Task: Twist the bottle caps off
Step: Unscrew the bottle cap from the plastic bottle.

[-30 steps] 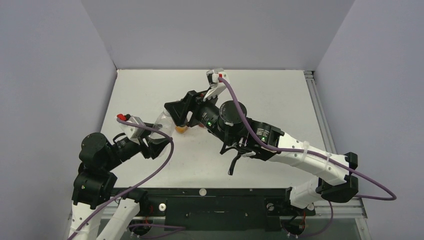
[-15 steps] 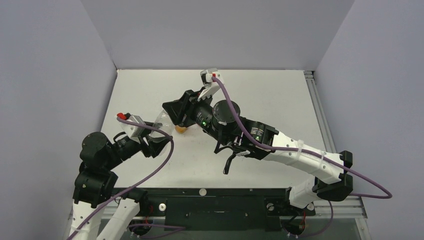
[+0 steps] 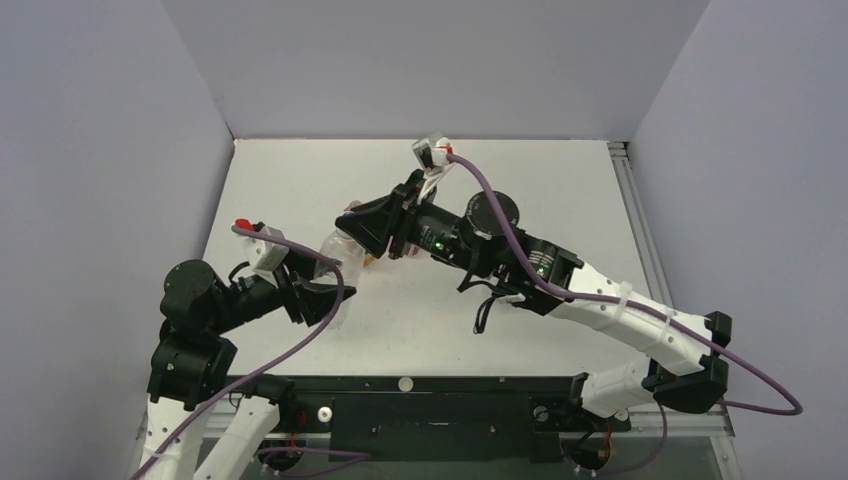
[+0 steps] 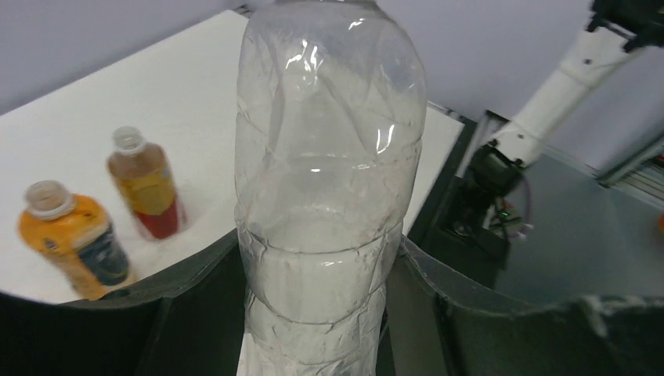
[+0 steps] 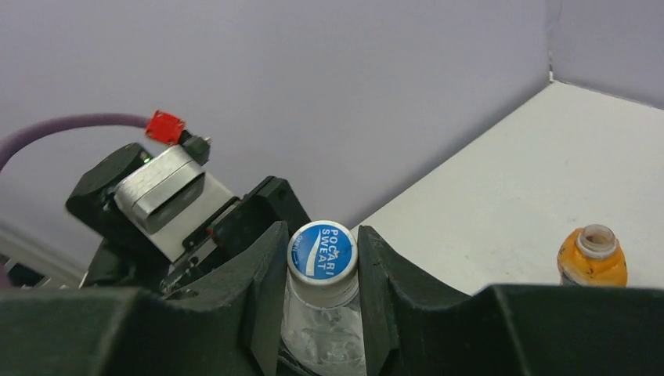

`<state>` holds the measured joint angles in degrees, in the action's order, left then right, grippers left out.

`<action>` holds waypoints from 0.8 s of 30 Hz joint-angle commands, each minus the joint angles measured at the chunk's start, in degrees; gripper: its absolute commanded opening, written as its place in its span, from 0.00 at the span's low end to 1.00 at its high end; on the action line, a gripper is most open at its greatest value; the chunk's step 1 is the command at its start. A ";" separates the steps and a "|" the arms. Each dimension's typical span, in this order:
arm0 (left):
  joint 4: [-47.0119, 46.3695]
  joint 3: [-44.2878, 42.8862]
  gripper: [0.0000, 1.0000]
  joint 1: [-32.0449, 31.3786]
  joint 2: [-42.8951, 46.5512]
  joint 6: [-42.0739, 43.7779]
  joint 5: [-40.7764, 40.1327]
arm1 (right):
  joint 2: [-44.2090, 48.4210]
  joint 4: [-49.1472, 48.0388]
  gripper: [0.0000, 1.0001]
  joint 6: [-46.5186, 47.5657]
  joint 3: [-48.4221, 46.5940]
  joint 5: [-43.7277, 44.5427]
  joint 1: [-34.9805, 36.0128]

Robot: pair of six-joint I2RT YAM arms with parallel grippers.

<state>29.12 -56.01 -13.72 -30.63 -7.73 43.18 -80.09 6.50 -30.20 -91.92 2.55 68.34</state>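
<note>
White table (image 3: 560, 190) is filling the mid of the top view, w/ grey walls (image 3: 430, 60) standing round it on three sides.

R arm (image 3: 600, 305) is stretching from the near-right corner diagonally across to the table's left-centre, a purple cable (image 3: 480, 195) looping over its wrist. L arm (image 3: 195, 320) is sitting folded at near-left, forearm pointing right & slightly away.

Clear bottle (image 4: 329, 180) is spanning the gap btw. the two grippers, tilted, lower body toward L arm & neck toward R arm. Walls are crinkled, colourless. It's held off the table.

L gripper (image 4: 317, 294) is clamping the clear bottle's lower body, one dark finger (image 4: 196, 301) pressing each side.

R gripper (image 5: 322, 254) is closing tight on the blue cap (image 5: 322, 249), fingers touching it left & right; the cap is sitting on the clear bottle's neck, white lettering facing the wrist cam.

Orange bottle (image 4: 69, 239) w/ dark label is standing upright on the table beyond the clear one, mouth showing open in the R wrist view. Reddish-brown bottle (image 4: 145, 188) is standing just beside it, also upright, apart from both grippers; its top is too blurred to read. In the top view both are mostly hiding under the R gripper.
</note>
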 commanded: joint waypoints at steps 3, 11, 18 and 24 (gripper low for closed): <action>-17.03 -2.46 0.07 -0.07 -2.50 -18.84 24.56 | 8.01 -10.04 0.20 4.17 5.05 -22.82 -1.53; -26.88 -0.87 0.07 -0.11 -3.08 -28.80 26.35 | 10.34 -7.91 0.31 8.60 6.38 -24.40 -1.54; -15.92 -1.76 0.06 -0.04 -2.86 -14.73 18.96 | 10.85 0.02 0.79 10.20 2.37 -9.46 0.19; -5.35 -1.79 0.06 -0.11 -1.27 2.93 1.82 | 7.08 8.57 0.81 9.42 -6.16 11.03 4.06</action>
<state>16.95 -56.29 -13.82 -33.15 -18.52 58.24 -71.33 10.48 -21.06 -90.74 -2.57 70.17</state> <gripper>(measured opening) 0.520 0.807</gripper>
